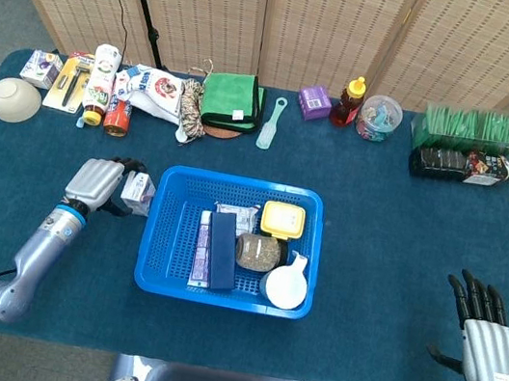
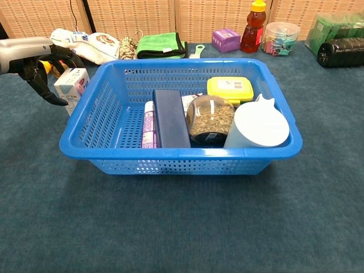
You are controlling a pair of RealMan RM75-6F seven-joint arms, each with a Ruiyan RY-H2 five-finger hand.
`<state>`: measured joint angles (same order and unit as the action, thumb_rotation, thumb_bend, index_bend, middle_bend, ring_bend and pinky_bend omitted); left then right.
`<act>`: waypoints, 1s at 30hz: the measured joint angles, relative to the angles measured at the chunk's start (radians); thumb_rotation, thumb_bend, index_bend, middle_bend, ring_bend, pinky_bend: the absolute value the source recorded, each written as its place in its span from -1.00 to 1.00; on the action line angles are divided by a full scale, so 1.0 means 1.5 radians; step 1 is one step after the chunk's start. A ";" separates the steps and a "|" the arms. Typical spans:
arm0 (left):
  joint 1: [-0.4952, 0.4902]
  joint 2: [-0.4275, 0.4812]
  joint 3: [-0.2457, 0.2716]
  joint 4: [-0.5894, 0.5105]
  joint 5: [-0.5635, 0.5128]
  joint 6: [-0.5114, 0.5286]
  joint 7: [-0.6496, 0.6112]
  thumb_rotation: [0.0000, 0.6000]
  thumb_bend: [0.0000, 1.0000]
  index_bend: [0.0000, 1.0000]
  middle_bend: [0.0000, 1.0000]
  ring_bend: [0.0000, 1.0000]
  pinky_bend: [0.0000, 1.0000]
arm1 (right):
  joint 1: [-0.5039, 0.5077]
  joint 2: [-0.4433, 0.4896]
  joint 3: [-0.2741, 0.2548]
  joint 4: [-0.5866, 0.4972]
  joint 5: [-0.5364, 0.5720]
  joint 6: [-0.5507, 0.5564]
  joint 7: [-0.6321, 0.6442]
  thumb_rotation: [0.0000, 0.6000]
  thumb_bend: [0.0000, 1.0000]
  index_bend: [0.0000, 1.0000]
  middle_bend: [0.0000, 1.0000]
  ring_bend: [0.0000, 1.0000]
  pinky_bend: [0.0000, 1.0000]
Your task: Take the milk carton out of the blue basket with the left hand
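The small white and blue milk carton (image 1: 140, 193) (image 2: 71, 85) stands outside the blue basket (image 1: 161, 234) (image 2: 182, 152), just past its left wall, low over the blue cloth. My left hand (image 1: 99, 184) (image 2: 34, 62) grips it from the left, with dark fingers curled around its sides. Whether the carton touches the table I cannot tell. Far away at the front right corner, my right hand (image 1: 483, 332) holds nothing, its fingers spread and pointing away from me; the chest view does not show it.
Inside the basket are a dark blue box (image 2: 170, 116), a jar of seeds (image 2: 209, 116), a yellow-lidded container (image 2: 230, 88), a white cup (image 2: 259, 125) and a purple tube (image 2: 148, 128). Bottles, cloths, a bowl (image 1: 14, 98) and packets line the table's far edge.
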<state>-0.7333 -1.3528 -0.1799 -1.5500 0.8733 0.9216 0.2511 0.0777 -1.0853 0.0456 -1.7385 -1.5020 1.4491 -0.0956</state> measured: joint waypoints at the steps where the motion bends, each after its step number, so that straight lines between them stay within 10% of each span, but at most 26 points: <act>1: -0.001 0.005 0.002 -0.006 -0.009 -0.004 0.008 1.00 -0.70 -0.97 -0.94 -0.91 -0.32 | 0.000 0.000 0.000 0.000 -0.001 0.001 0.000 1.00 -1.00 -1.00 -1.00 -1.00 -1.00; 17: 0.078 0.161 0.014 -0.130 0.098 0.036 -0.090 1.00 -0.95 -1.00 -1.00 -1.00 -1.00 | -0.002 0.004 -0.002 -0.003 -0.005 0.005 0.005 1.00 -1.00 -1.00 -1.00 -1.00 -1.00; 30: 0.312 0.150 0.131 -0.059 0.339 0.348 -0.188 1.00 -1.00 -1.00 -1.00 -1.00 -1.00 | -0.007 -0.016 0.013 0.011 0.001 0.034 -0.028 1.00 -1.00 -1.00 -1.00 -1.00 -1.00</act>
<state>-0.2651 -1.1277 0.0166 -1.6387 1.3824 1.4430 -0.0311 0.0678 -1.1096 0.0652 -1.7213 -1.5010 1.4998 -0.1370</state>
